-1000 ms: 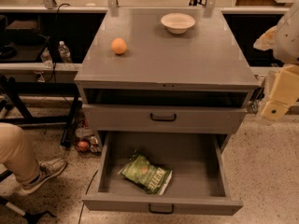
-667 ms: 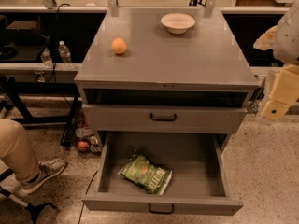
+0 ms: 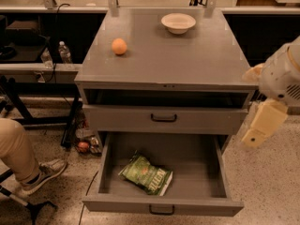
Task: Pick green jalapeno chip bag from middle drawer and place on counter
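Observation:
The green jalapeno chip bag (image 3: 146,174) lies flat in the open middle drawer (image 3: 161,205), left of centre and near the front. The shallower drawer (image 3: 164,118) above it is closed. The counter (image 3: 164,55) holds an orange fruit (image 3: 119,46) at the left and a white bowl (image 3: 178,23) at the back. My gripper (image 3: 257,132) hangs at the right edge of the view, beside the cabinet's right side at the height of the upper drawer. It is well to the right of the bag and above it, and holds nothing that I can see.
A seated person's leg and shoe (image 3: 28,165) are on the floor at the left. Water bottles (image 3: 64,53) stand on a low shelf to the left of the cabinet. Small items (image 3: 83,146) lie on the floor by the cabinet's left foot.
The person's leg at the left has shifted slightly. The arm has moved lower; the drawer and the bag have not visibly moved.

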Robot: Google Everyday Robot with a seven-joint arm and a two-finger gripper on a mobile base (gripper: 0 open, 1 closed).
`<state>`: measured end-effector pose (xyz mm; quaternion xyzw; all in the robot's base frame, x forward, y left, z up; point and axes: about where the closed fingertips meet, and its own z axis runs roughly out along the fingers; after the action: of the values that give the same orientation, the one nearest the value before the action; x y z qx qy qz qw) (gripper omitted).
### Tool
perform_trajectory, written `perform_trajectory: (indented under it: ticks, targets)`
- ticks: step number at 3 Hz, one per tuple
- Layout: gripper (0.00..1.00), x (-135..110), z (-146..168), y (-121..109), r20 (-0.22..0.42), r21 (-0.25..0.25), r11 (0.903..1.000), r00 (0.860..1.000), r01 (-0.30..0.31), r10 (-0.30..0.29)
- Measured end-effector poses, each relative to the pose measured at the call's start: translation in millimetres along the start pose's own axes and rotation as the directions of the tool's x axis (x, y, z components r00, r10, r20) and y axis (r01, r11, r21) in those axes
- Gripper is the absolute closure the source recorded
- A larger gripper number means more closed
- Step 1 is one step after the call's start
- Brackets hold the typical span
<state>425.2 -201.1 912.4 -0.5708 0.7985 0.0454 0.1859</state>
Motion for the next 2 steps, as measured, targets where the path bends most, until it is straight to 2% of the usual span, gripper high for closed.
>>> perform_trajectory:
  ticks: [1, 2]
  targets:
    - [0.0, 5, 83, 29, 0.109, -0.115, 0.9902, 0.99, -0.08, 0.093]
    - [0.0, 7, 134, 45, 0.158, -0.177, 0.977, 0.976, -0.119, 0.148]
